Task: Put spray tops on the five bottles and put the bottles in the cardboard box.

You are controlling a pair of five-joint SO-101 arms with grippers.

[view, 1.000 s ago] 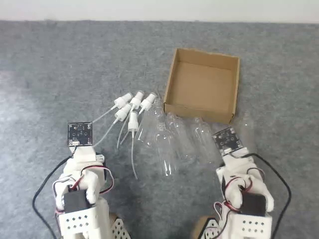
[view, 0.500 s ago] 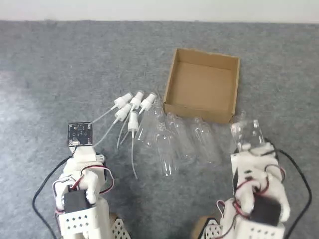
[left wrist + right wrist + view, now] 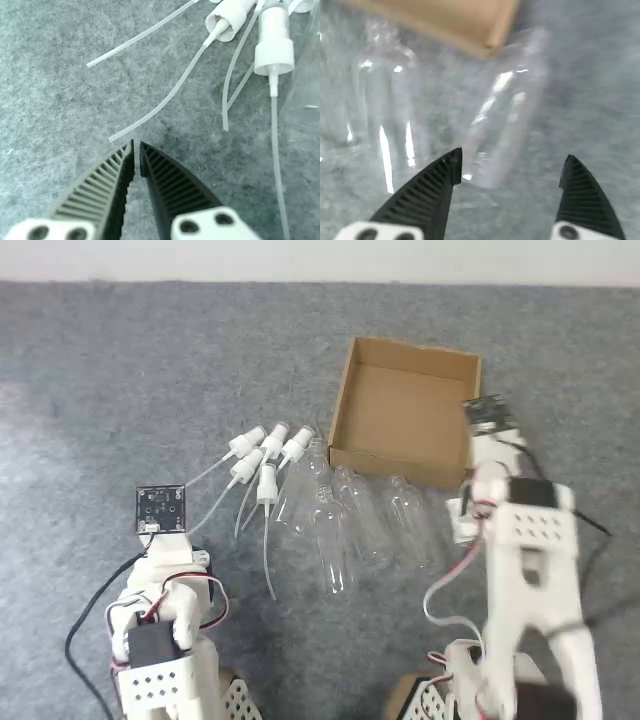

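The rightmost bottle (image 3: pixel 505 112) lies on the surface at the cardboard box (image 3: pixel 400 458) corner, under the partly open fingers of the right gripper (image 3: pixel 514 155). Centre them across its body, then close gently. By the spray tops (image 3: pixel 272 50), the left gripper (image 3: pixel 137 144) has its fingers closed and empty.

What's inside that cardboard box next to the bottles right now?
The cardboard box shows just its bare brown floor; the clear bottles lie outside, in front of it. The strip behind its near wall is hidden by that wall, and the right arm covers part of its right edge.

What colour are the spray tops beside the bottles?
The spray tops are white, with pale translucent tubes; clearest in the left wrist view.
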